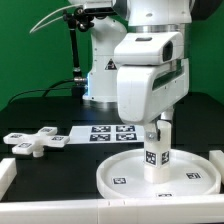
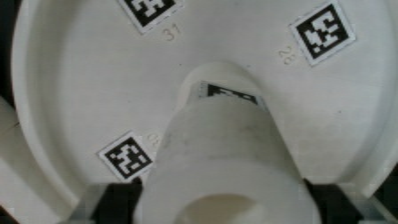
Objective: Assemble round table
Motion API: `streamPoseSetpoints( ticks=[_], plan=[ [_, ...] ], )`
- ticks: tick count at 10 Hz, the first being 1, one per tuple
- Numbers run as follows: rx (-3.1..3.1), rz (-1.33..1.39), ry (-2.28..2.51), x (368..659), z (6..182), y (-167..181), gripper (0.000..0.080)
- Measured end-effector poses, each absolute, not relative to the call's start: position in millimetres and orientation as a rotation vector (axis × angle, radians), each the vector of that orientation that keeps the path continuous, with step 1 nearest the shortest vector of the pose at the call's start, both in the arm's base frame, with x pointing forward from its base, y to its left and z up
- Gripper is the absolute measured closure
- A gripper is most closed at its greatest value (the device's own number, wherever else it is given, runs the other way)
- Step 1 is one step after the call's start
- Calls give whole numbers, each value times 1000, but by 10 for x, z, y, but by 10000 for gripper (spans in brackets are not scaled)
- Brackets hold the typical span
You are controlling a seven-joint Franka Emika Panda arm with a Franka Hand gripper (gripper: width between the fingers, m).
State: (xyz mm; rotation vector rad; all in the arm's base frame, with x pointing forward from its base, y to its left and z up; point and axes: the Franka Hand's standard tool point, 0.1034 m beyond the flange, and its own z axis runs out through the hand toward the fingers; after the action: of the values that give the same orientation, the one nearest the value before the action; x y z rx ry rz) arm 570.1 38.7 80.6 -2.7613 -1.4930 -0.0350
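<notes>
Upright, the smooth white cylinder leg stands on the rimmed disc, pincer clamped on it.

The leg stands on the disc, within my gripper — cross foot well apart at the exterior view's left, marker board behind the disc.

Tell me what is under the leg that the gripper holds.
The round disc lies under the upright leg, which the gripper holds. The leg's lower end covers the disc's middle, and they can be seen to touch.
</notes>
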Motion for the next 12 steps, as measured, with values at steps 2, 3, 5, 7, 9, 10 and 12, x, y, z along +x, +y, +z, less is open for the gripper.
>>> streamPoseSetpoints(
  ticks=[2,3,5,7,9,10,12],
  plan=[
    [-2872,-35,-1259,5700,805,387,380],
    [-2944,-34,-1046,5695,801,373,380],
    [-3025,-13,-627,5664,788,386,380],
    [-3057,-19,-426,5673,789,398,382],
    [-3076,-13,-236,5673,788,393,382],
    [-3082,-10,-129,5673,788,389,382],
    [-3061,1,202,5666,782,367,382]
  ],
)
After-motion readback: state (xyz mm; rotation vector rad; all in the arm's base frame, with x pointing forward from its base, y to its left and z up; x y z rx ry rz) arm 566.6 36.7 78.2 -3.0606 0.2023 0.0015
